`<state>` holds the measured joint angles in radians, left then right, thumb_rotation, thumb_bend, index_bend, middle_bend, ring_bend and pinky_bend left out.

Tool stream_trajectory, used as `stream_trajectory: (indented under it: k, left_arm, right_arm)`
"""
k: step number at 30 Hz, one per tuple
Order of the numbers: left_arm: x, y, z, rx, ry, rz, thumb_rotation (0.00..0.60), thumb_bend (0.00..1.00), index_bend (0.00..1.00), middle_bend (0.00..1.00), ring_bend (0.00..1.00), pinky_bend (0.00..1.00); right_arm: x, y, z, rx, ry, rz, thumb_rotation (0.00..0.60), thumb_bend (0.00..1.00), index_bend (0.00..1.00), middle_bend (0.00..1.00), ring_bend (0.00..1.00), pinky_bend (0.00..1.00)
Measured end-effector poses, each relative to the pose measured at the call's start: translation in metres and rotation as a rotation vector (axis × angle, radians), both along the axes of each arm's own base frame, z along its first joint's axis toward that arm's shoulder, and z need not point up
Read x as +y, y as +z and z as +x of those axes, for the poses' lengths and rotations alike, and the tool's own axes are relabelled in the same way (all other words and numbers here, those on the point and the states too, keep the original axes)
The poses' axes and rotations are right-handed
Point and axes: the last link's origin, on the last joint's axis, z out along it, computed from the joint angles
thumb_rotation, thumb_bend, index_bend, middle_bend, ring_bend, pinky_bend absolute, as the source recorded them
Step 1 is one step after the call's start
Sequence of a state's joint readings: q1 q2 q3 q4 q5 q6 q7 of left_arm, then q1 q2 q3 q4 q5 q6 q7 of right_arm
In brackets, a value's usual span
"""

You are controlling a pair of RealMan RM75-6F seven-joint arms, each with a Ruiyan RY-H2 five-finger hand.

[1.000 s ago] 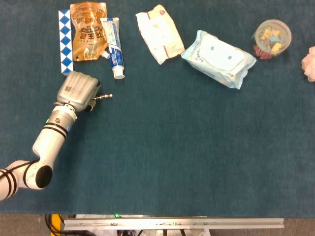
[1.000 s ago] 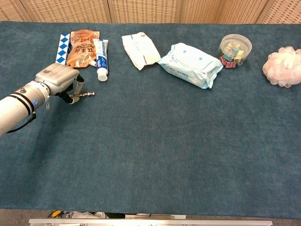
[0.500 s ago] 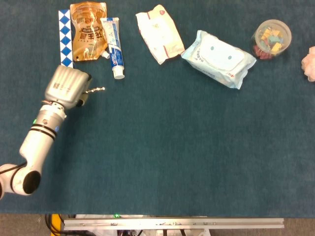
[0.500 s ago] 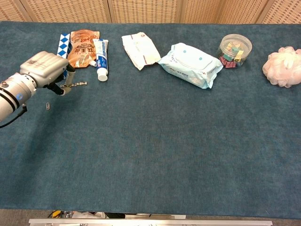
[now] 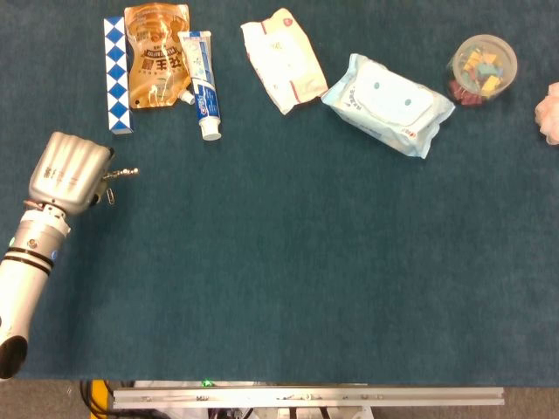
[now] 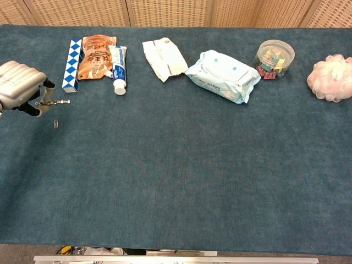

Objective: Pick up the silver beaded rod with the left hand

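My left hand [image 5: 68,171] is at the table's left edge, curled around the silver beaded rod [image 5: 122,173], which sticks out to the right of the fingers. In the chest view the same left hand [image 6: 19,91] holds the rod [image 6: 56,102] level, above the blue cloth. Most of the rod is in plain view. My right hand shows in neither view.
A blue-white diamond-pattern box [image 5: 114,74], an orange pouch [image 5: 155,57] and a toothpaste tube [image 5: 201,83] lie at the back left. A white packet [image 5: 283,59], a wipes pack [image 5: 388,104], a jar of clips [image 5: 481,68] and a pink puff [image 6: 331,77] lie further right. A paper clip [image 6: 56,124] rests near the hand.
My left hand has carried the rod steadily leftward, away from the toothpaste tube toward the table's left edge, keeping its grip throughout.
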<state>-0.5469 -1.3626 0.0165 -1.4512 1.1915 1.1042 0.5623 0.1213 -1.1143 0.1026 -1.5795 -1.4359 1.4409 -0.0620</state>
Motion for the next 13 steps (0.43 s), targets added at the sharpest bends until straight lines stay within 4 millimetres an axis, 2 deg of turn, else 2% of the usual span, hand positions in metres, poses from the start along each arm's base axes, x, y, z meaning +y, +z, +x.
stream_trajectory:
  k: [13]
  left_arm:
    - [-0.008, -0.008, -0.017, 0.128, 0.018, -0.035, 0.600, 0.40, 0.62, 1.00, 0.96, 0.91]
  right_arm:
    - [0.001, -0.001, -0.003, -0.001, -0.009, 0.005, 0.600, 0.33, 0.36, 0.42, 0.34, 0.35]
